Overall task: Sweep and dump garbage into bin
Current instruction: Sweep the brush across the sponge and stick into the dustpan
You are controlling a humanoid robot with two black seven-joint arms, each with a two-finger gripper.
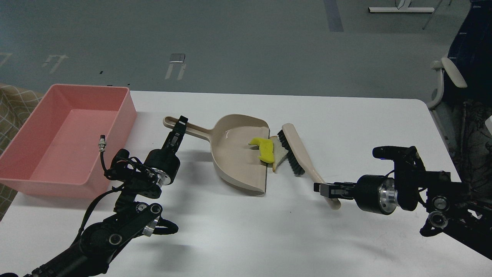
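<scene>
The beige dustpan (232, 154) lies mid-table, its mouth facing right and its handle pointing left. My left gripper (179, 127) is shut on that handle. The yellow scrap (264, 148) lies just inside the dustpan's mouth. The whitish bread slice (279, 154) lies at the lip, between the pan and the brush's black bristles (291, 154). The beige brush (300, 148) lies aslant right of the pan. My right gripper (326, 189) is shut on the near end of its handle. The pink bin (65, 146) stands at the table's left and looks empty.
The white table (346, 127) ends at its far edge behind the dustpan. A chair with a white armrest (451, 73) stands off the table's far right corner. Patterned cloth (15, 100) shows left of the bin.
</scene>
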